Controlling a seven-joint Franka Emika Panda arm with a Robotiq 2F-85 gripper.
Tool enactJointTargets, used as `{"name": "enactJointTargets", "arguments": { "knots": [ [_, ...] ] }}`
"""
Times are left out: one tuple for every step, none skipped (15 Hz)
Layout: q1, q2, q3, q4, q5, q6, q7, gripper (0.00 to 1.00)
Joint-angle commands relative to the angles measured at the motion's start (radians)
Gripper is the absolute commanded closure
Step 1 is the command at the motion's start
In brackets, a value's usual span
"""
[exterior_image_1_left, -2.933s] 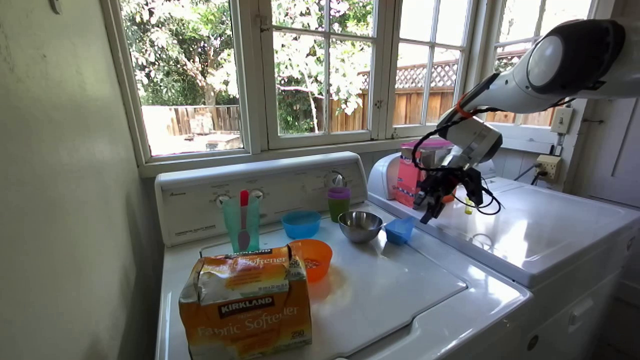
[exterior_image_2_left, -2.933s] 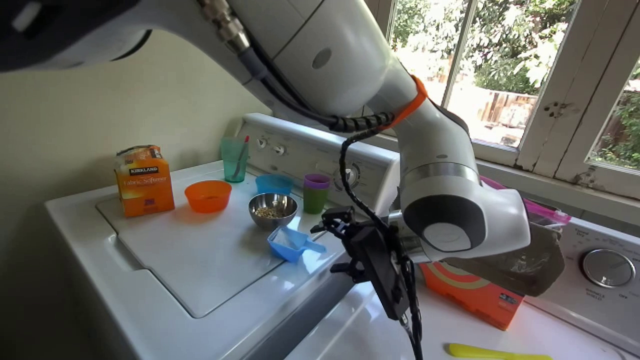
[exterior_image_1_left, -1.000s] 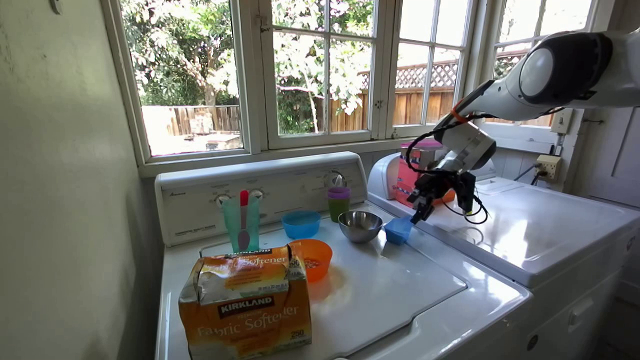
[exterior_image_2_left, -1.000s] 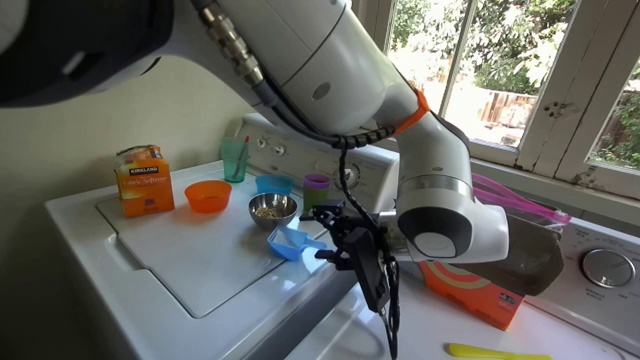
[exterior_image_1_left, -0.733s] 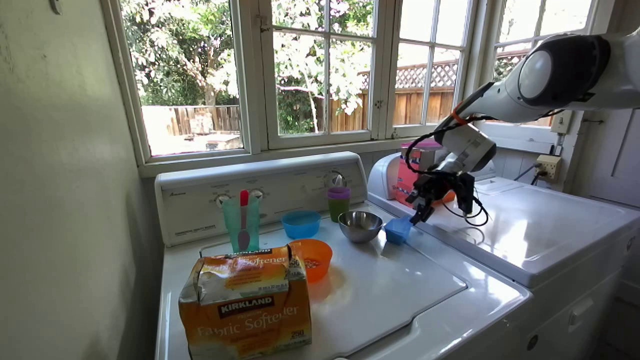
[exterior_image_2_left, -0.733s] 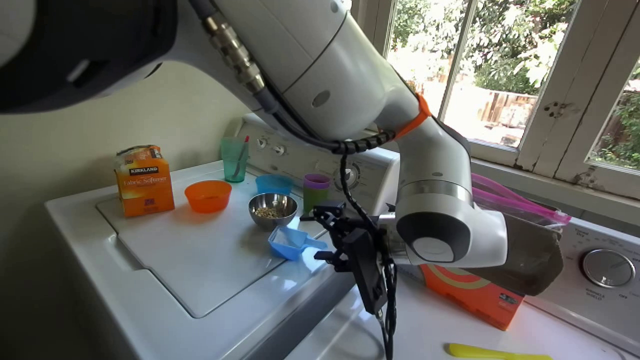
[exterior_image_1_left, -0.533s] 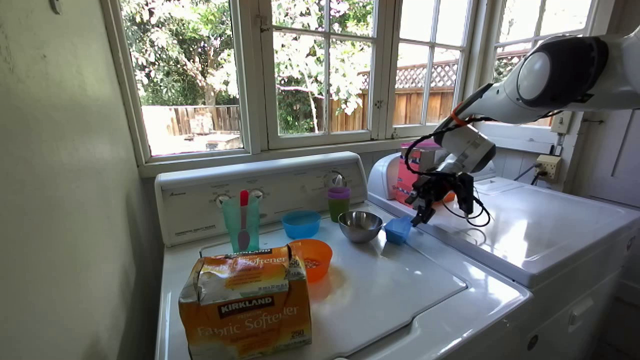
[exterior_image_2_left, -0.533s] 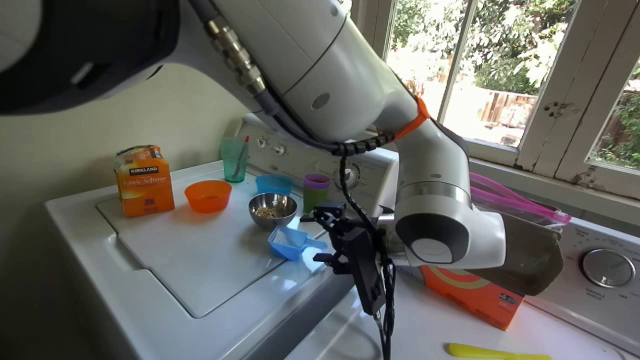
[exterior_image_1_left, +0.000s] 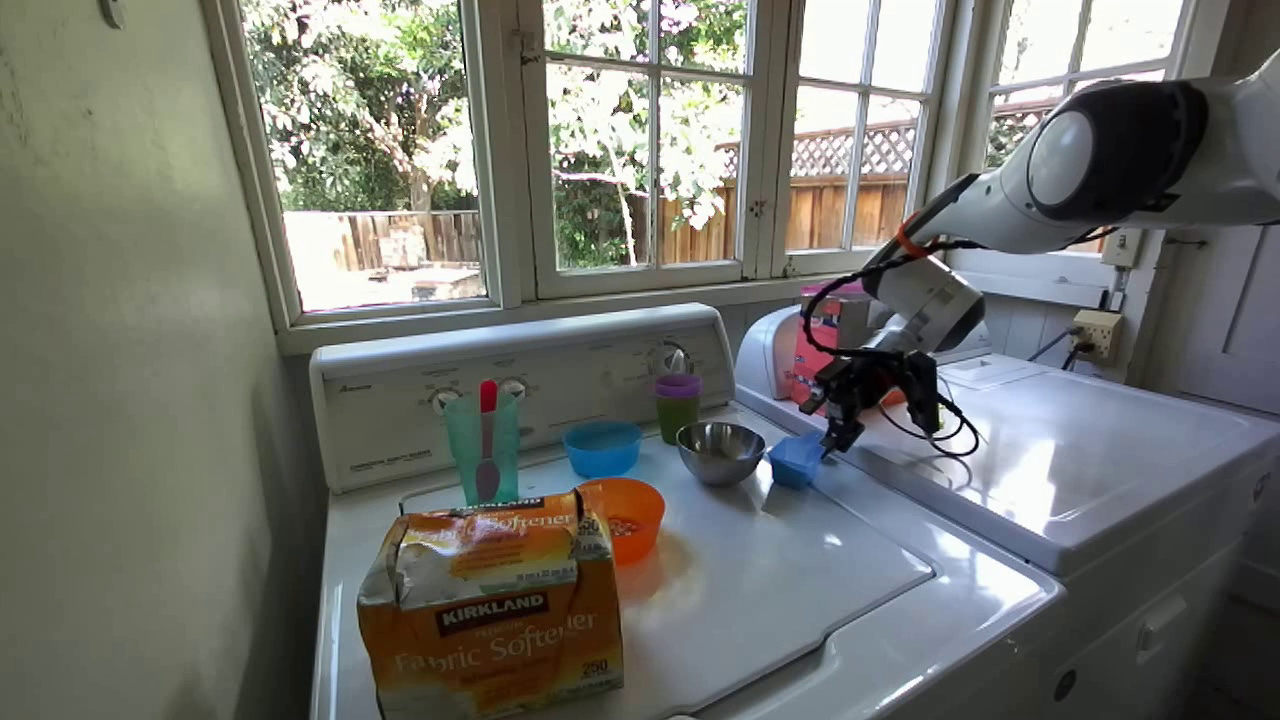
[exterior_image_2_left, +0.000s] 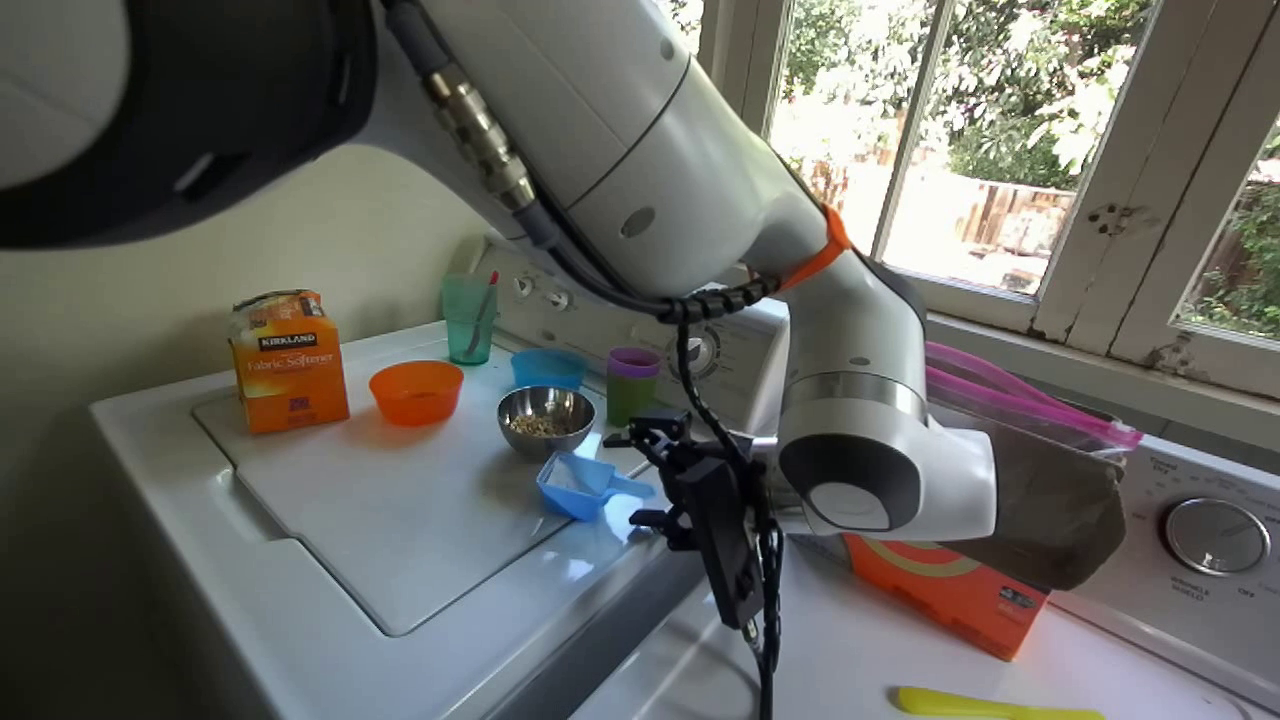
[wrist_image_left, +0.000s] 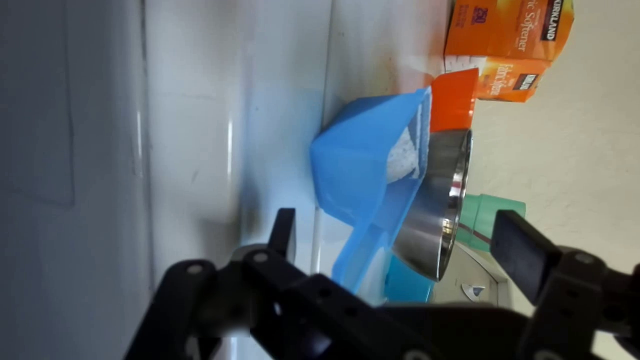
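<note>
A blue scoop (exterior_image_2_left: 570, 490) with white powder in it rests on the white washer lid, its handle pointing toward my gripper. It also shows in an exterior view (exterior_image_1_left: 793, 463). My gripper (exterior_image_2_left: 632, 480) is open and empty, with its fingers spread at the handle end. In the wrist view, which is turned sideways, the scoop (wrist_image_left: 350, 155) lies ahead and its handle runs down between the two fingers (wrist_image_left: 395, 220). The handle's end is hidden behind the gripper. I cannot tell whether a finger touches it. A steel bowl (exterior_image_2_left: 560, 443) with small grains stands just beyond the scoop.
An orange bowl (exterior_image_2_left: 415, 395), a blue bowl (exterior_image_2_left: 548, 368), a green and purple cup (exterior_image_2_left: 632, 390), a teal cup (exterior_image_2_left: 465, 320) with a spoon and a fabric softener box (exterior_image_1_left: 500, 620) stand on the washer. An orange box (exterior_image_2_left: 960, 590) and yellow utensil (exterior_image_2_left: 980, 703) lie on the dryer.
My open gripper has moved toward the scoop and lower, so its fingers are now closer to the handle. Over the last half second it crept slightly. The scoop and bowls stay put.
</note>
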Motion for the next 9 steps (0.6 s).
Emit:
{"name": "enactJointTargets", "arguments": {
  "knots": [
    [0.003, 0.052, 0.007, 0.052, 0.030, 0.002, -0.013, 0.00],
    [0.002, 0.057, 0.010, 0.058, 0.033, -0.004, -0.012, 0.00],
    [0.000, 0.062, 0.014, 0.067, 0.035, -0.009, -0.022, 0.00],
    [-0.001, 0.065, 0.016, 0.073, 0.036, -0.008, -0.034, 0.00],
    [-0.003, 0.070, 0.021, 0.080, 0.040, -0.011, -0.048, 0.00],
    [-0.003, 0.072, 0.022, 0.085, 0.041, -0.010, -0.055, 0.00],
    [-0.003, 0.074, 0.023, 0.090, 0.042, -0.009, -0.061, 0.00],
    [-0.005, 0.078, 0.026, 0.095, 0.045, -0.009, -0.073, 0.00],
    [-0.006, 0.081, 0.028, 0.099, 0.049, -0.008, -0.081, 0.00]
  ]
}}
